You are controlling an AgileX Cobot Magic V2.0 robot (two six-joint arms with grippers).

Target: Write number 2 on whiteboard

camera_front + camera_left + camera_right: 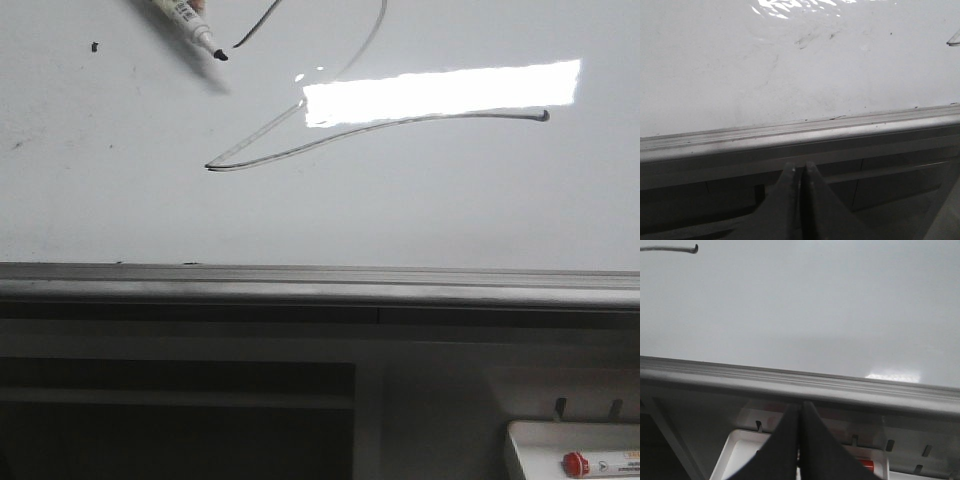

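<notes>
The whiteboard (420,210) fills the upper front view, with a bright glare band. The number 2 (262,160) is drawn on it in thin black line: curved top, diagonal to a sharp left point, long wavy base stroke ending at the right. A white marker (185,22) hangs tilted at the top left, its black tip just off the start of the 2; a bit of a fingertip shows against it at the top edge. My left gripper (800,167) is shut and empty below the board's rail (790,137). My right gripper (801,406) is shut and empty below the rail, over the tray. The base stroke's end (675,248) shows in the right wrist view.
A grey metal rail (320,280) runs along the board's lower edge. A small white tray (540,440) with a red-capped marker (574,463) sits at the lower right, also seen in the right wrist view (735,450). A dark speck (94,46) marks the board's left.
</notes>
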